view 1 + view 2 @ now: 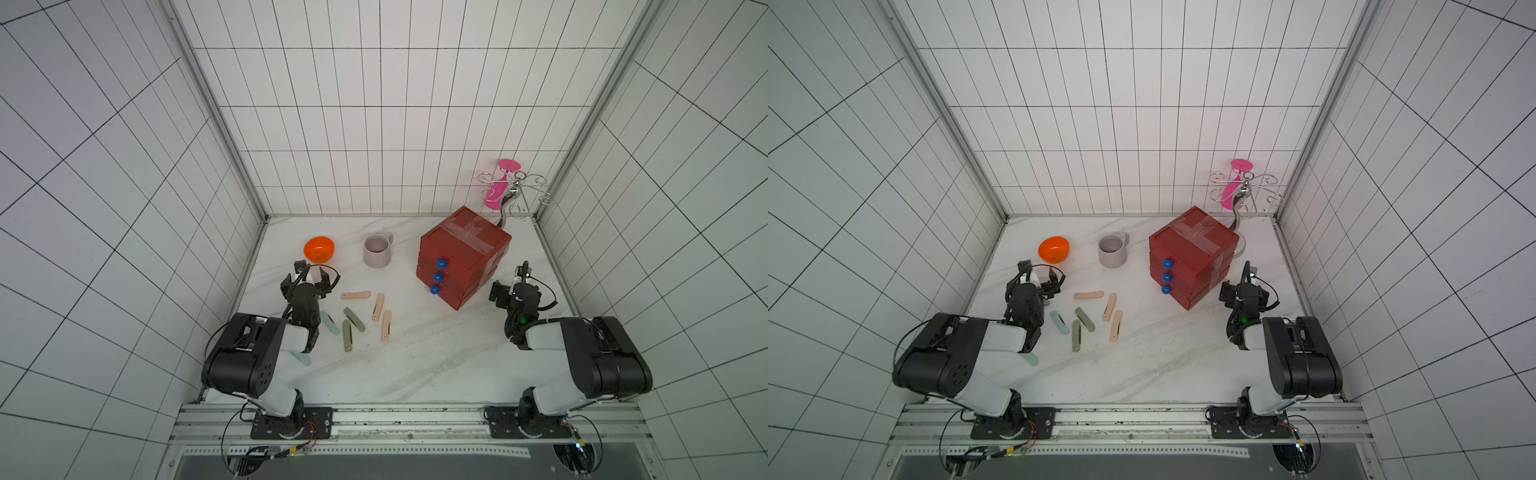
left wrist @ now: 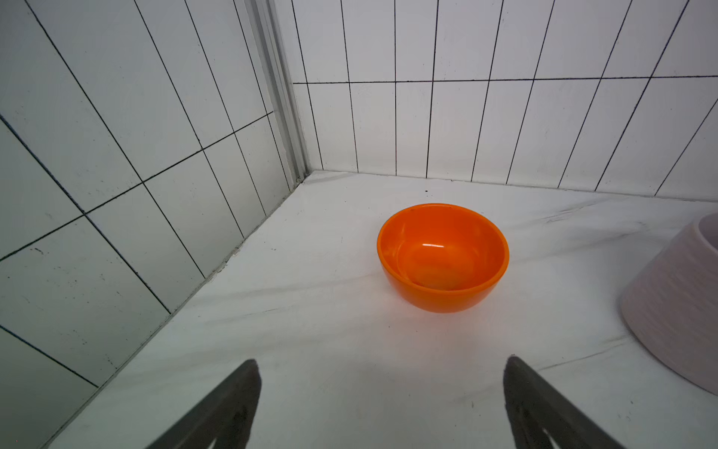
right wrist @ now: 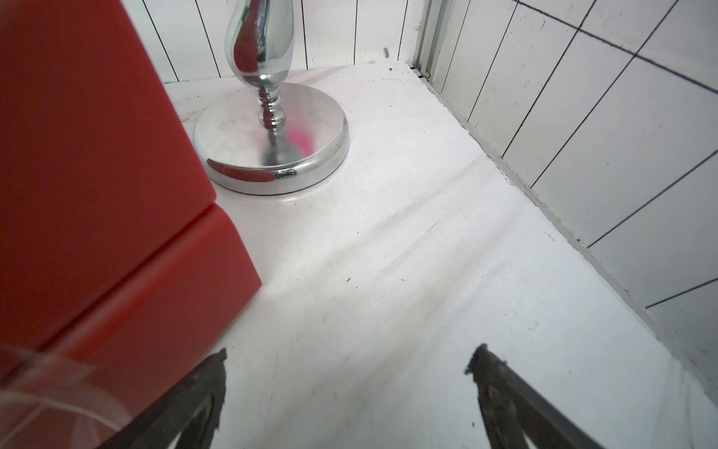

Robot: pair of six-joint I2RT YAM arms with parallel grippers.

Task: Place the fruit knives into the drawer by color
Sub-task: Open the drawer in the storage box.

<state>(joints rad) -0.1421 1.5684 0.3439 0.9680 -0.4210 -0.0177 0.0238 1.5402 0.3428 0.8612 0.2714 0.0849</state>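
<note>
In both top views the fruit knives (image 1: 354, 319) lie scattered on the table (image 1: 415, 365) beside the left arm (image 1: 266, 345), while the drawer (image 1: 461, 257), all three tiers shut, stands near the right arm (image 1: 582, 345). Left wrist view: left gripper (image 2: 380, 361) spread wide, empty, facing the orange bowl (image 2: 443, 256). Right wrist view: right gripper (image 3: 351, 350) wide, empty, beside the drawer

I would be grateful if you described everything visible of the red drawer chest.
The red drawer chest looks like glossy plastic: three stacked drawers, all seemingly shut, each with a blue ball knob. Clear tape crosses its top and runs down one side. It stands upright, turned at an angle, on the white table. The chrome stand's base sits just behind it; whether they touch is unclear.
</note>
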